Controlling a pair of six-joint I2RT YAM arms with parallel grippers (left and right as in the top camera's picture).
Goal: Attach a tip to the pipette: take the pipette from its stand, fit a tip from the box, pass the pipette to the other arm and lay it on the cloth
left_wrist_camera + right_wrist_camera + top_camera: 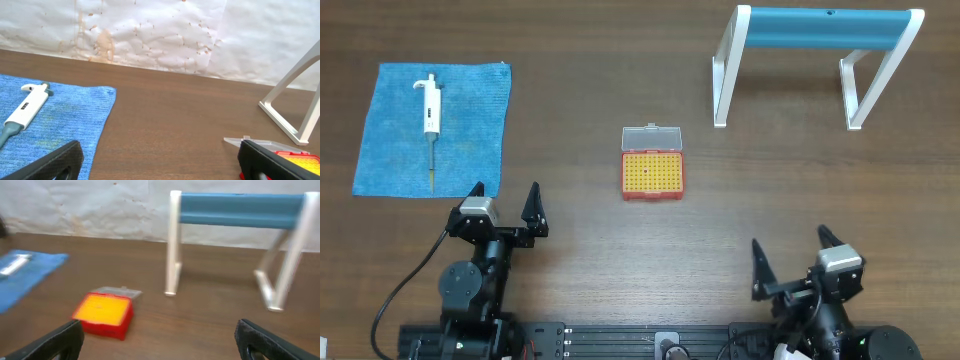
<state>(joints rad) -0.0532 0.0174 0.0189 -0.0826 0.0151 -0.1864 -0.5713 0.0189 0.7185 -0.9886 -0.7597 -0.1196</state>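
A white pipette [428, 112] with a yellowish tip lies lengthwise on the blue cloth [470, 150] at the far left; the left wrist view shows the pipette [27, 106] on the cloth [75, 120] too. The red tip box [653, 175], lid open, sits mid-table and appears in the right wrist view [104, 314]. The blue-and-white stand [820, 30] at the back right holds nothing. My left gripper [505, 205] is open just in front of the cloth's near right corner. My right gripper [792, 262] is open near the front right, nothing between its fingers.
Bare brown tabletop lies between the box and both arms. The stand's white legs [174, 245] rise at the back right. A pale wall covering [165, 30] runs along the table's far edge.
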